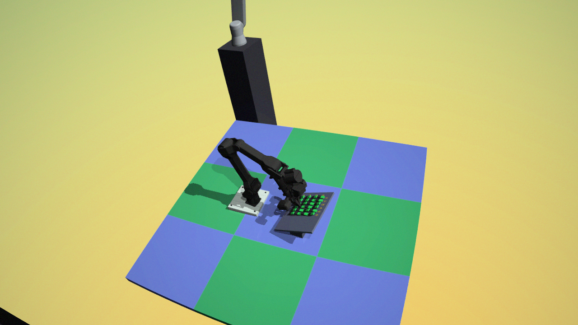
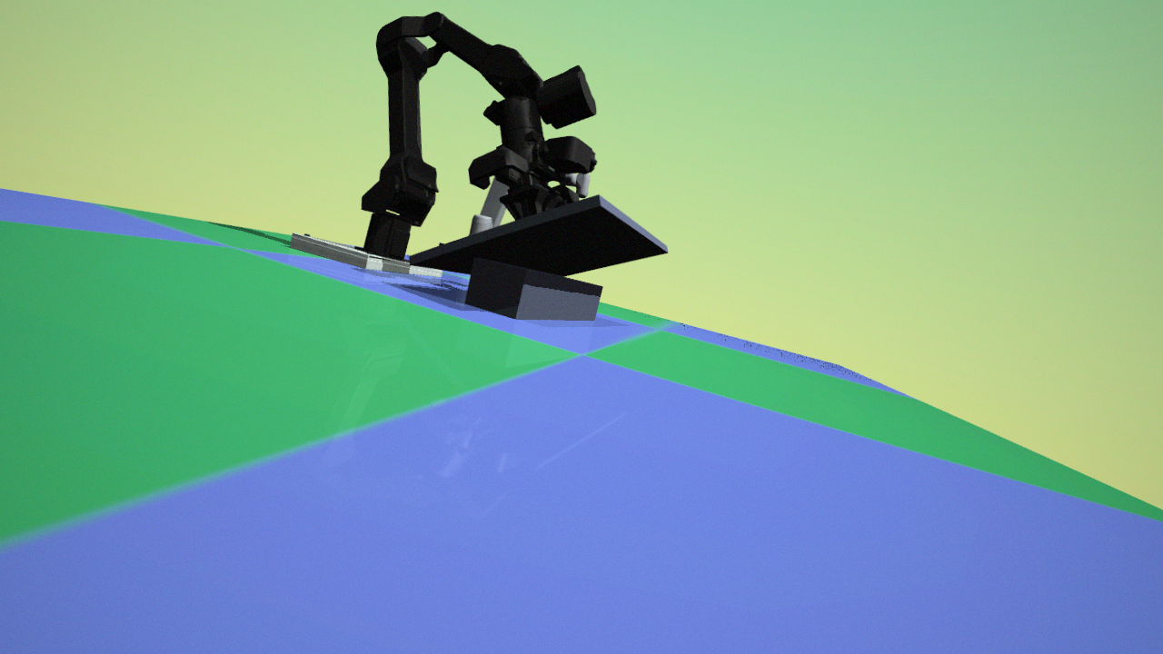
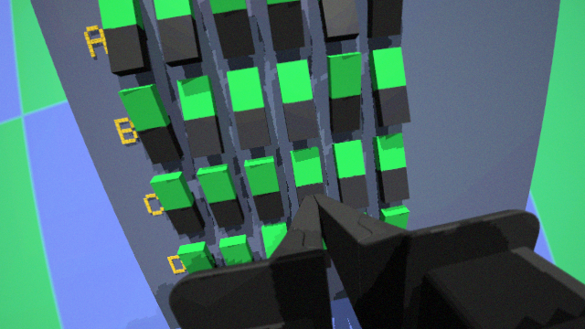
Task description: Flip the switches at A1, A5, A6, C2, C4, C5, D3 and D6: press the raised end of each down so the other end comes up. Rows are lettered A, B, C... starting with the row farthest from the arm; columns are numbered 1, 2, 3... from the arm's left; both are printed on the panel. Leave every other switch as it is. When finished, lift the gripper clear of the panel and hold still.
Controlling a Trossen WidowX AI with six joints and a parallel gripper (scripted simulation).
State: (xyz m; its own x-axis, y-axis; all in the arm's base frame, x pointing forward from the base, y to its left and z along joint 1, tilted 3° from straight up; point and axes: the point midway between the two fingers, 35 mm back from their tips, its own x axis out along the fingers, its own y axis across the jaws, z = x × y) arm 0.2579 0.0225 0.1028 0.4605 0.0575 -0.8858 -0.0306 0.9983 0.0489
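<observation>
The tilted panel [image 1: 299, 223] [image 2: 552, 235] [image 3: 457, 114] carries rows of green-and-black switches. My gripper [image 1: 299, 204] [image 3: 313, 202] is shut and empty, its tips at the near, dark end of C4 [image 3: 307, 171]; contact is unclear. In the wrist view A1 [image 3: 125, 47], A5 [image 3: 339, 18], C4, C5 [image 3: 349, 160] and D3 [image 3: 273, 235] look raised at their near, dark ends. A6 [image 3: 385, 18], C2 [image 3: 217, 185] and D6 [image 3: 395, 219] look raised at their far, green ends. The fingers hide part of D3 and D6, and nearly all of D4 and D5. The panel hides the fingertips in the exterior view.
The panel stands on a block [image 2: 557, 301] in front of the arm's white base plate [image 1: 236, 210]. Neighbouring switches C3 [image 3: 262, 175] and C6 [image 3: 392, 157] flank C4 and C5. A dark pillar [image 1: 247, 81] with a grey arm [image 1: 237, 34] stands beyond the table.
</observation>
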